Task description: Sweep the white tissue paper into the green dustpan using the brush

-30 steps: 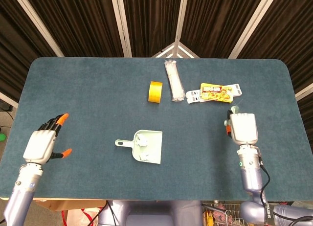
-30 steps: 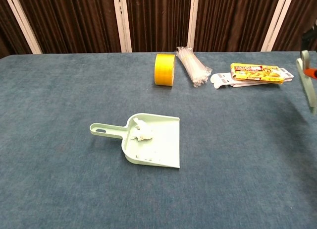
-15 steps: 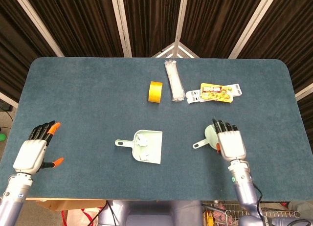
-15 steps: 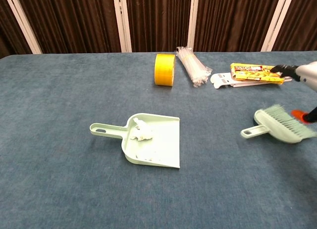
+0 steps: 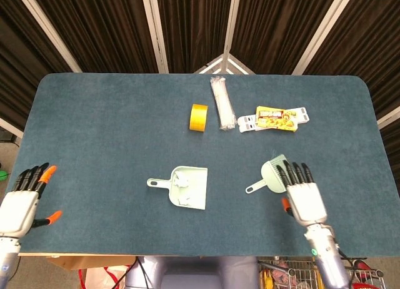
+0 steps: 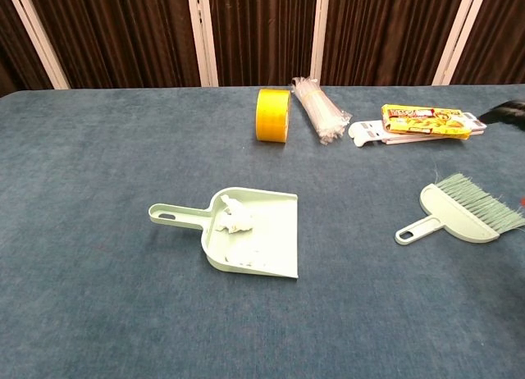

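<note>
The pale green dustpan [image 5: 187, 187] [image 6: 254, 231] lies on the blue table, its handle pointing left. White tissue paper [image 5: 181, 182] [image 6: 234, 221] sits inside it near the handle end. The green brush [image 5: 270, 175] [image 6: 459, 212] lies flat on the table to the right of the dustpan, held by nothing. My right hand [image 5: 302, 194] hovers just beyond the brush near the front edge, fingers spread and empty. Over the front left corner my left hand [image 5: 24, 198] is spread open, empty too. In the chest view only dark fingertips [image 6: 507, 112] show at the right edge.
A yellow tape roll [image 5: 199, 117] [image 6: 273, 114], a clear packet of white sticks [image 5: 220, 102] [image 6: 320, 106] and a yellow snack pack on a white card [image 5: 276, 119] [image 6: 422, 119] lie along the far side of the table [image 5: 112, 126].
My right hand let go of the brush, which now lies on the table, and drew back toward the front edge. My left hand also pulled back toward the front left corner.
</note>
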`<move>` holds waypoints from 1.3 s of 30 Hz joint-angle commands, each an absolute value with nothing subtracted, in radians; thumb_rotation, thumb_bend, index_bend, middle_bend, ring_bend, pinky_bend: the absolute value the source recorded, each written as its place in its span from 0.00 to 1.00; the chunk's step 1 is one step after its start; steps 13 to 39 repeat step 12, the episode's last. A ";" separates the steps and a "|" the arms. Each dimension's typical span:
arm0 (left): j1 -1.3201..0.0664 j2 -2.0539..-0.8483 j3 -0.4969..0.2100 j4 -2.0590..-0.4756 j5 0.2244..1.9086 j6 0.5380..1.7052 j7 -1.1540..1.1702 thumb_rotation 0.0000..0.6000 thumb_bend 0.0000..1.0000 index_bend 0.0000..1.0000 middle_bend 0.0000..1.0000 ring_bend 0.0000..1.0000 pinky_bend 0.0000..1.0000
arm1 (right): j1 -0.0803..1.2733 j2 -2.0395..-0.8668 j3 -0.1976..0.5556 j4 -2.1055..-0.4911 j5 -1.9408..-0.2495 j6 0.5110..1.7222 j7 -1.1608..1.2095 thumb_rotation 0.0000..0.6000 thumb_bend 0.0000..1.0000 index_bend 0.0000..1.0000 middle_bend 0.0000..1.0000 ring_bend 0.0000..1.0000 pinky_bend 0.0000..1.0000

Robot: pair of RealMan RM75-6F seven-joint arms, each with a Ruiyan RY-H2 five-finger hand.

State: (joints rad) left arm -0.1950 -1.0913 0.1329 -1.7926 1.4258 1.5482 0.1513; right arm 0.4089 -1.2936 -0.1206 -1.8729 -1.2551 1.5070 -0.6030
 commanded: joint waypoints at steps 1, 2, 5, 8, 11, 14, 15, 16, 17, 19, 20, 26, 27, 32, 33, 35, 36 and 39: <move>-0.161 -1.078 0.145 -1.761 1.452 1.577 0.112 1.00 0.00 0.00 0.00 0.00 0.00 | 0.307 -1.207 -0.198 -1.814 -1.364 1.593 -0.448 1.00 0.39 0.00 0.00 0.00 0.01; -0.155 -1.078 0.146 -1.753 1.457 1.583 0.106 1.00 0.00 0.00 0.00 0.00 0.00 | 0.293 -1.196 -0.205 -1.802 -1.380 1.604 -0.425 1.00 0.39 0.00 0.00 0.00 0.00; -0.133 -1.080 0.144 -1.721 1.474 1.602 0.090 1.00 0.00 0.00 0.00 0.00 0.00 | 0.237 -1.161 -0.225 -1.747 -1.434 1.661 -0.328 1.00 0.39 0.00 0.00 0.00 0.00; -0.124 -1.088 0.134 -1.697 1.479 1.610 0.090 1.00 0.00 0.00 0.00 0.00 0.00 | 0.197 -1.145 -0.232 -1.699 -1.468 1.705 -0.261 1.00 0.39 0.00 0.00 0.00 0.00; -0.121 -1.099 0.124 -1.687 1.475 1.603 0.093 1.00 0.00 0.00 0.00 0.00 0.00 | 0.164 -1.137 -0.230 -1.663 -1.484 1.735 -0.200 1.00 0.39 0.00 0.00 0.00 0.00; -0.120 -1.101 0.121 -1.687 1.477 1.600 0.094 1.00 0.00 0.00 0.00 0.00 0.00 | 0.155 -1.136 -0.218 -1.648 -1.491 1.750 -0.175 1.00 0.39 0.00 0.00 0.00 0.00; -0.120 -1.101 0.121 -1.687 1.477 1.600 0.094 1.00 0.00 0.00 0.00 0.00 0.00 | 0.155 -1.136 -0.218 -1.648 -1.491 1.750 -0.175 1.00 0.39 0.00 0.00 0.00 0.00; -0.120 -1.101 0.121 -1.687 1.477 1.600 0.094 1.00 0.00 0.00 0.00 0.00 0.00 | 0.155 -1.136 -0.218 -1.648 -1.491 1.750 -0.175 1.00 0.39 0.00 0.00 0.00 0.00; -0.120 -1.101 0.121 -1.687 1.477 1.600 0.094 1.00 0.00 0.00 0.00 0.00 0.00 | 0.155 -1.136 -0.218 -1.648 -1.491 1.750 -0.175 1.00 0.39 0.00 0.00 0.00 0.00; -0.120 -1.101 0.121 -1.687 1.477 1.600 0.094 1.00 0.00 0.00 0.00 0.00 0.00 | 0.155 -1.136 -0.218 -1.648 -1.491 1.750 -0.175 1.00 0.39 0.00 0.00 0.00 0.00; -0.120 -1.101 0.121 -1.687 1.477 1.600 0.094 1.00 0.00 0.00 0.00 0.00 0.00 | 0.155 -1.136 -0.218 -1.648 -1.491 1.750 -0.175 1.00 0.39 0.00 0.00 0.00 0.00; -0.120 -1.101 0.121 -1.687 1.477 1.600 0.094 1.00 0.00 0.00 0.00 0.00 0.00 | 0.155 -1.136 -0.218 -1.648 -1.491 1.750 -0.175 1.00 0.39 0.00 0.00 0.00 0.00; -0.120 -1.101 0.121 -1.687 1.477 1.600 0.094 1.00 0.00 0.00 0.00 0.00 0.00 | 0.155 -1.136 -0.218 -1.648 -1.491 1.750 -0.175 1.00 0.39 0.00 0.00 0.00 0.00; -0.120 -1.101 0.121 -1.687 1.477 1.600 0.094 1.00 0.00 0.00 0.00 0.00 0.00 | 0.155 -1.136 -0.218 -1.648 -1.491 1.750 -0.175 1.00 0.39 0.00 0.00 0.00 0.00; -0.120 -1.101 0.121 -1.687 1.477 1.600 0.094 1.00 0.00 0.00 0.00 0.00 0.00 | 0.155 -1.136 -0.218 -1.648 -1.491 1.750 -0.175 1.00 0.39 0.00 0.00 0.00 0.00; -0.120 -1.101 0.121 -1.687 1.477 1.600 0.094 1.00 0.00 0.00 0.00 0.00 0.00 | 0.155 -1.136 -0.218 -1.648 -1.491 1.750 -0.175 1.00 0.39 0.00 0.00 0.00 0.00; -0.120 -1.101 0.121 -1.687 1.477 1.600 0.094 1.00 0.00 0.00 0.00 0.00 0.00 | 0.155 -1.136 -0.218 -1.648 -1.491 1.750 -0.175 1.00 0.39 0.00 0.00 0.00 0.00; -0.120 -1.101 0.121 -1.687 1.477 1.600 0.094 1.00 0.00 0.00 0.00 0.00 0.00 | 0.155 -1.136 -0.218 -1.648 -1.491 1.750 -0.175 1.00 0.39 0.00 0.00 0.00 0.00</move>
